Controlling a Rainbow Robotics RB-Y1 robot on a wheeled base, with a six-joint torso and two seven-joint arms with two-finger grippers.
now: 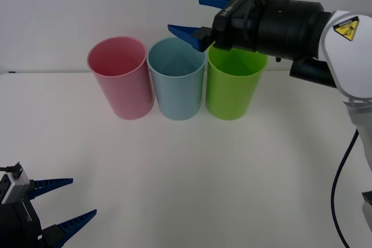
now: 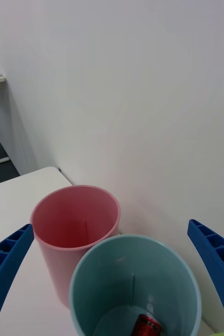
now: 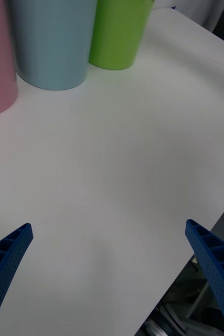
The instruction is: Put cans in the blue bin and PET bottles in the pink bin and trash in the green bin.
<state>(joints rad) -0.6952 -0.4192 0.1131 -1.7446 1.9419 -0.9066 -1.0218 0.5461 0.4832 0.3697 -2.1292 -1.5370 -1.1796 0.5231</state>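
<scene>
1. Can (image 2: 147,325) down in blue bin (image 1: 176,79), right under right gripper (image 1: 195,17), fingers spread, empty.
2. Pink bin (image 1: 120,77), green bin (image 1: 232,85) beside.
3. Left gripper (image 1: 67,203) spread, parked well back.
4. Apparently nothing left to sort.

Right claw (image 1: 196,17) spread above blue bin (image 1: 176,79) rim

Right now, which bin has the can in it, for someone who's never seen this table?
On the white table three tall bins stand in a row by the wall. It's the middle one, the blue bin, between pink and green, with the red can at its bottom.
</scene>
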